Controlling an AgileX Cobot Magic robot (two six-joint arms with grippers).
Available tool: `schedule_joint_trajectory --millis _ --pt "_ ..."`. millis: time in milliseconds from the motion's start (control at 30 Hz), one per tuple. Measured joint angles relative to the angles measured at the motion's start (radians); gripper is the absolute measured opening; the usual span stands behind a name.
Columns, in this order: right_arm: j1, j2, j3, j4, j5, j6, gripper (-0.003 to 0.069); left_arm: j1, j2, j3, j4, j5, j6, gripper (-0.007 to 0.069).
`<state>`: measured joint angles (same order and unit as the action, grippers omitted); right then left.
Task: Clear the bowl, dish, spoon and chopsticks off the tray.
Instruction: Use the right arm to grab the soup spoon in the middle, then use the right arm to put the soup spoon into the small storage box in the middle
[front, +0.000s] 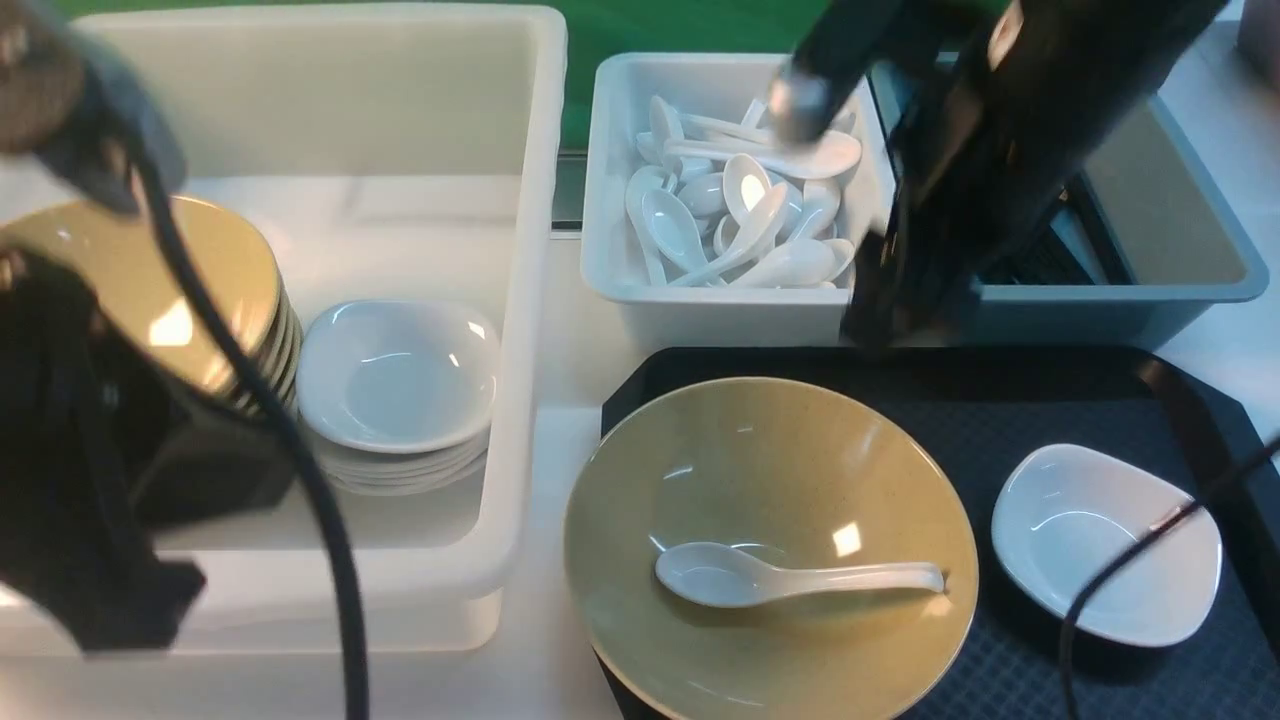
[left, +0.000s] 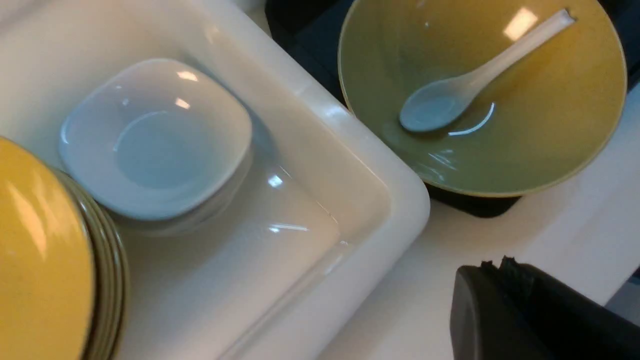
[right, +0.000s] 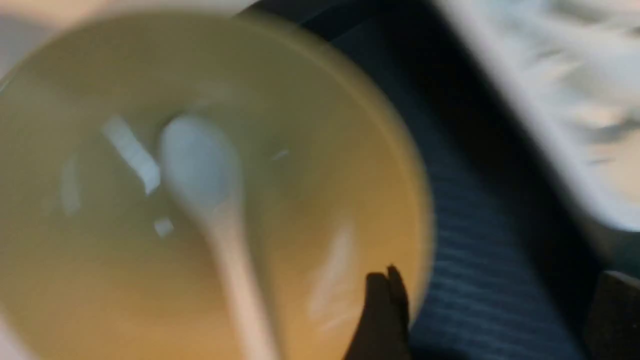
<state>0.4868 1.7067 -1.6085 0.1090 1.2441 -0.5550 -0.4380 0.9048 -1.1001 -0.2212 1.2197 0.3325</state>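
Bare tray (front: 1000, 415) separates bowl (front: 800, 450) and dish (front: 1100, 545); spoon tub (front: 720, 315) walls its far edge.

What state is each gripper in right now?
Left gripper: closed, holding nothing.
Right gripper: open, holding nothing, over the tray.

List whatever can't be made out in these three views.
- No chopsticks visible anywhere; in the front view the right arm hides much of the grey-blue bin.
- Right wrist view: motion blur smears the spoon and bowl.
- Front view: the bottom edge cuts off the bowl's near rim and the tray.
- Only the tips of the left gripper show, at the left wrist view's edge.
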Motion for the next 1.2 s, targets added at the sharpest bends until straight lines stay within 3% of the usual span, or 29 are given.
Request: schedule_joint_trajectory --millis 233,667,800,900,1100,1200 --pt "0.148 0.061 0.184 -0.035 -0.005 -0.089 0.0531 0.000 -0.053 0.208 -0.078 -0.090 0.096 -0.0006" --pt "0.180 0.234 0.185 -0.080 -0.031 -0.061 0.0514 0.000 -0.054 0.248 -0.207 -0.117 0.210 -0.0006" --pt "0.190 0.237 0.185 -0.080 -0.031 -0.063 0.0393 0.000 -0.054 0.248 -0.210 -0.121 0.211 -0.0006" --pt "0.191 0.237 0.185 -0.084 -0.031 -0.061 0.0157 0.000 -0.054 0.248 -0.210 -0.130 0.211 -0.0006" --pt "0.188 0.163 0.159 -0.205 -0.030 -0.003 0.0165 0.000 -0.054 0.248 -0.210 -0.135 0.211 -0.0006" --pt "0.135 0.111 0.035 -0.261 -0.050 0.044 0.0165 0.000 -0.054 0.248 -0.210 -0.147 0.211 -0.0006"
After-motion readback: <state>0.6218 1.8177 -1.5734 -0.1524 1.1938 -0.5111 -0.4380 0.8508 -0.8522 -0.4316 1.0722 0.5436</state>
